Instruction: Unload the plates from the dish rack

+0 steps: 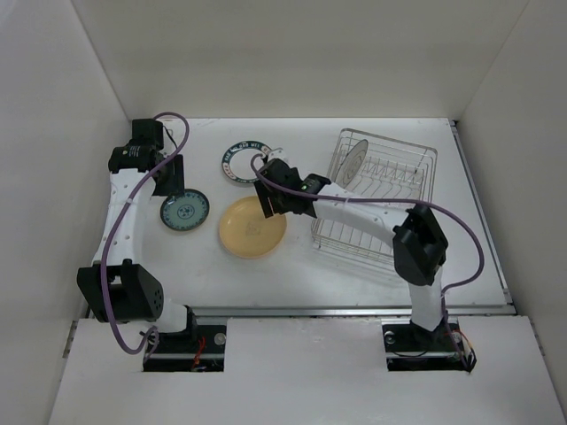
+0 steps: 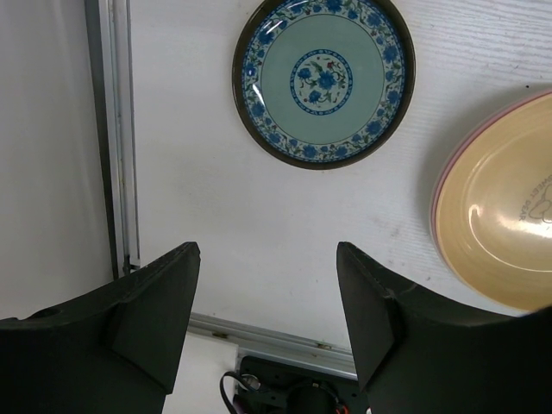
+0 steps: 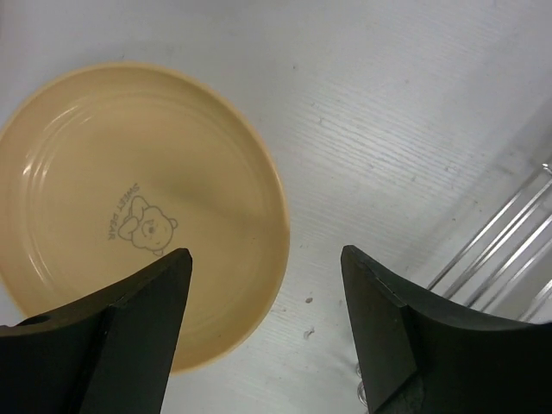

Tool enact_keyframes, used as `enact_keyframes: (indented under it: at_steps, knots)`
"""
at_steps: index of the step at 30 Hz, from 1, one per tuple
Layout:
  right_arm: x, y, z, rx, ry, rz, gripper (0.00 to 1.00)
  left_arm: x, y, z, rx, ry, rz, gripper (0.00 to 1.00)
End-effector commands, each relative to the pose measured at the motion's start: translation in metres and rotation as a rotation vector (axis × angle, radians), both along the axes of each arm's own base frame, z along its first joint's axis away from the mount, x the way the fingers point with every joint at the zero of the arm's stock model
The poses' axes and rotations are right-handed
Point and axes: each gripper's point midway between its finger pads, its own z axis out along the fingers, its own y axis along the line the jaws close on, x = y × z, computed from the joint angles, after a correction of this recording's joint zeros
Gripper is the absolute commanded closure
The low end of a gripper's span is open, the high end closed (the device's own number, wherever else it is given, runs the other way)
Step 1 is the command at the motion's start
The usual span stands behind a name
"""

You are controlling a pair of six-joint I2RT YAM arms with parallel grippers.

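The wire dish rack point(image 1: 390, 190) stands at the back right with one pale plate point(image 1: 353, 160) upright at its left end. On the table lie a yellow-orange plate point(image 1: 252, 227), a teal blue-patterned plate point(image 1: 184, 210) and a white dark-rimmed plate point(image 1: 244, 162). My right gripper point(image 1: 270, 205) is open and empty, hovering over the yellow-orange plate's right edge point(image 3: 129, 216), with rack wires point(image 3: 509, 250) to its right. My left gripper point(image 1: 168, 181) is open and empty above the table just behind the teal plate point(image 2: 323, 79). The yellow-orange plate also shows in the left wrist view point(image 2: 500, 207).
White walls enclose the table on three sides. A metal rail point(image 2: 116, 129) runs along the table's left edge. The rack's front half point(image 1: 354, 239) holds no plates.
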Motion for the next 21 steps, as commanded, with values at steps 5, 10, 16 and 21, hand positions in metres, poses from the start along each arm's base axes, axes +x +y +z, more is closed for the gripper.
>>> enact_keyframes:
  at_steps: [5, 10, 16, 21]
  knots:
    - [0.019, -0.084, 0.148, 0.103, -0.299, -0.343, 0.11, -0.004, 0.001, 0.006, 0.002, -0.011, -0.005, 0.38]
    - [0.055, -0.172, 0.169, 0.182, -0.265, -0.538, 0.03, -0.006, -0.001, 0.005, -0.009, -0.012, -0.011, 0.38]
    - [0.093, -0.225, 0.147, 0.225, -0.175, -0.618, 0.00, -0.007, -0.002, 0.001, -0.015, 0.010, -0.024, 0.38]
    - [0.124, -0.243, 0.106, 0.221, -0.101, -0.687, 0.03, -0.007, -0.004, 0.003, -0.024, 0.009, -0.029, 0.38]
